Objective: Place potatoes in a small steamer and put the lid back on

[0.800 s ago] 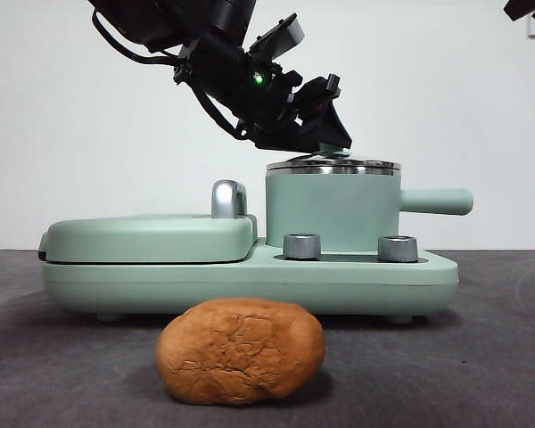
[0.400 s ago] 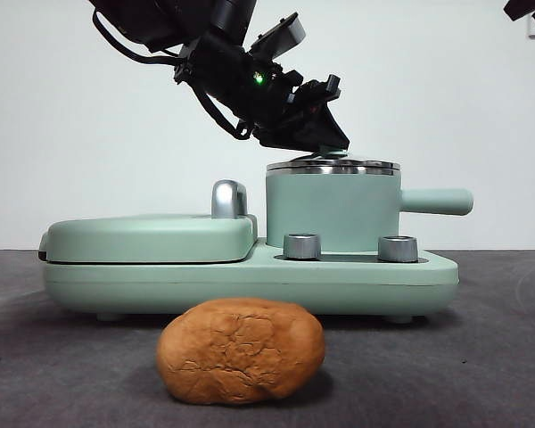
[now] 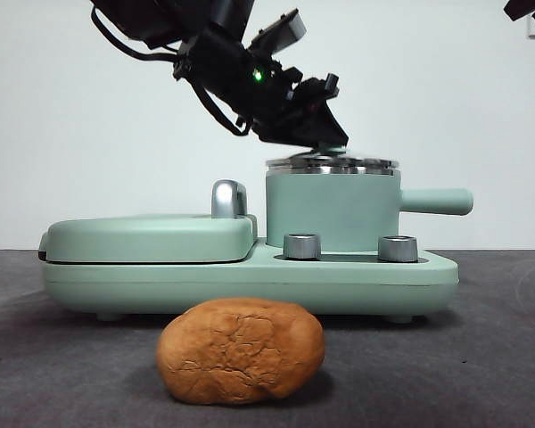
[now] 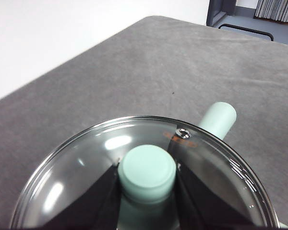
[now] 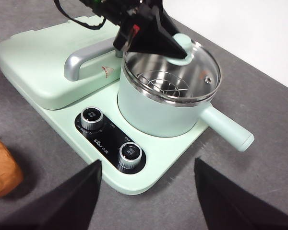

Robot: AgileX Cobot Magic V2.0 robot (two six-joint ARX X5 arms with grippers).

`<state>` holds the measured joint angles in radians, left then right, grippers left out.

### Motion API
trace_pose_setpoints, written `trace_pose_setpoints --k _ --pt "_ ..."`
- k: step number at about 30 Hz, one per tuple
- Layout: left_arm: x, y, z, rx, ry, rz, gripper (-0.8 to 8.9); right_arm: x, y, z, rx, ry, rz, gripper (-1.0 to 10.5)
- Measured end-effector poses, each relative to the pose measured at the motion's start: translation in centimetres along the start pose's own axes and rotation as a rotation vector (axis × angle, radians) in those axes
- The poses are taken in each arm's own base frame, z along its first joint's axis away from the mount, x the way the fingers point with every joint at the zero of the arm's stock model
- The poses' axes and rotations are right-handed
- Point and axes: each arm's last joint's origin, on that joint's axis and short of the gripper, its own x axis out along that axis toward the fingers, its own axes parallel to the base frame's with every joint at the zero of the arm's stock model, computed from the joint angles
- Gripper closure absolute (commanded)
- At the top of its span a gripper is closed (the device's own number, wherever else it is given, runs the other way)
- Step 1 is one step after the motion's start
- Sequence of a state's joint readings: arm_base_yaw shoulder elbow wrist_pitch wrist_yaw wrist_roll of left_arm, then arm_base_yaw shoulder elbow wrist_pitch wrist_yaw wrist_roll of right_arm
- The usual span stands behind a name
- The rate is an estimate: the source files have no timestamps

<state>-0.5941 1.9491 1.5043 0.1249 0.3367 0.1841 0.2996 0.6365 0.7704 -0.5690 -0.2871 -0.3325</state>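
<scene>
The potato (image 3: 241,350) is an orange-brown cracked lump lying on the grey table in front of the appliance; it also shows at the edge of the right wrist view (image 5: 2,167). The small steamer (image 3: 333,212) is a mint-green pot with a side handle (image 3: 435,201), standing on the appliance base. My left gripper (image 3: 325,134) is shut on the lid's green knob (image 4: 147,167) and holds the glass lid (image 5: 201,67) slightly raised and tilted over the pot's rim. A steel rack shows inside the pot (image 5: 158,86). My right gripper (image 5: 148,163) is open and empty, high above the base.
The flat mint-green grill plate (image 3: 147,236) with a steel handle (image 3: 227,198) lies closed beside the pot. Two steel dials (image 3: 302,246) (image 3: 398,248) stand on the base's front. A black tip of the waiting arm (image 3: 528,9) shows at the top right corner.
My left gripper has risen a little with the lid knob in it, and the lid has lifted slightly off the pot's rim. The potato has not moved.
</scene>
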Motion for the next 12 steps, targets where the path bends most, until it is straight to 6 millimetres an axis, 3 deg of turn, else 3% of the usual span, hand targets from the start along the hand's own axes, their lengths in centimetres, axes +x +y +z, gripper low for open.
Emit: trace_pose_setpoints --k 5,12 --pt "-2.5 -0.3 3.1 0.037 -0.084 0.017 7.99 0.0 0.0 0.0 0.0 0.0 0.0 6.4" --pt "-8.2 -1.3 8.4 0.08 -0.208 0.041 7.99 0.0 0.0 0.0 0.0 0.0 0.0 6.4"
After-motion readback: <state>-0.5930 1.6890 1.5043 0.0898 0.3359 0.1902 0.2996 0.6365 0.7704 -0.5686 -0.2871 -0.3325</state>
